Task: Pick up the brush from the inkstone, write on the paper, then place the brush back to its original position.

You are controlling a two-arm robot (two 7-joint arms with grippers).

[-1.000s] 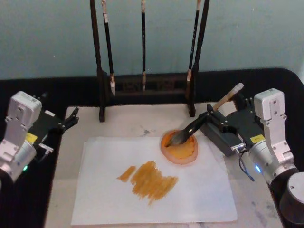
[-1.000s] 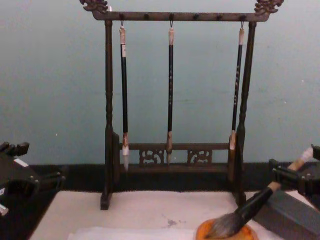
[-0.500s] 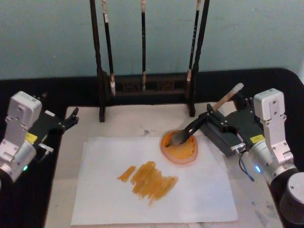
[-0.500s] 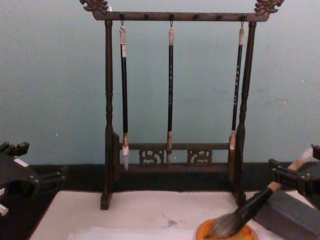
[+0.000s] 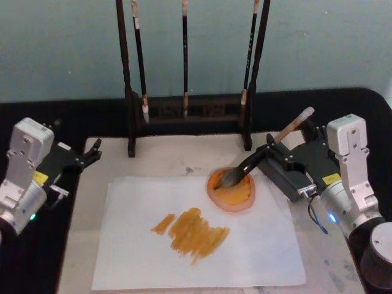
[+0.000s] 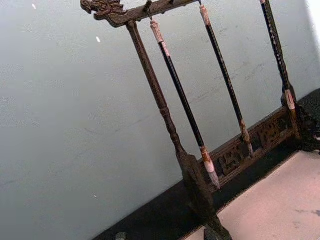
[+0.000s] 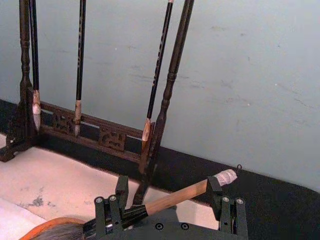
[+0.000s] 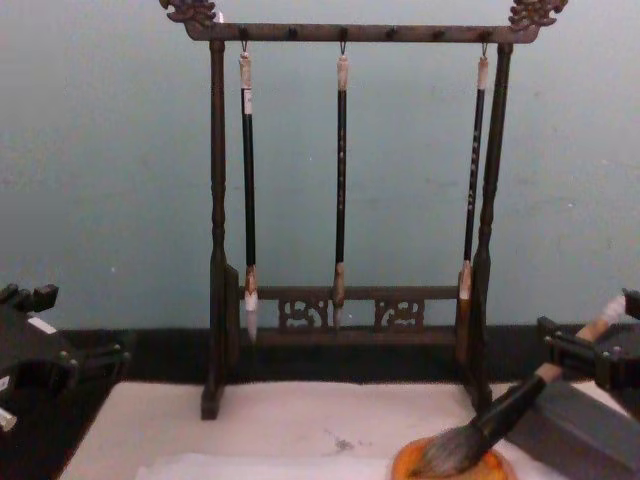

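The white sheet of paper [image 5: 196, 239] already carries a patch of orange-brown strokes, and the thick calligraphy brush with its tan bamboo handle, black ferrule and bushy dark bristles [image 5: 257, 156] lies with its bristles in the small round orange inkstone dish [image 5: 231, 191], so I judge the task to be at its last step: the brush set back where it belongs, with only the release to finish. In the head view the dish sits at about one o'clock from the painted patch, on the paper's far right edge, and the handle slants from it toward two o'clock, resting on the grey rectangular block [image 5: 283, 176] beside the dish. The right gripper [image 5: 293, 139] is at that handle: in the right wrist view its fingers [image 7: 216, 196] stand spread on either side of the tan shaft [image 7: 176, 198], with the one near the white end cap overlapping it, so the jaws look parted and not pressing. The next move, as I read it, calls for drawing the gripper straight away without nudging the handle off its rest. The left gripper [image 5: 92, 153] idles at nine o'clock off the paper, near the table's left edge; its fingers are open. A dark wooden rack of thin black brushes [image 5: 185, 61] stands behind at twelve o'clock.
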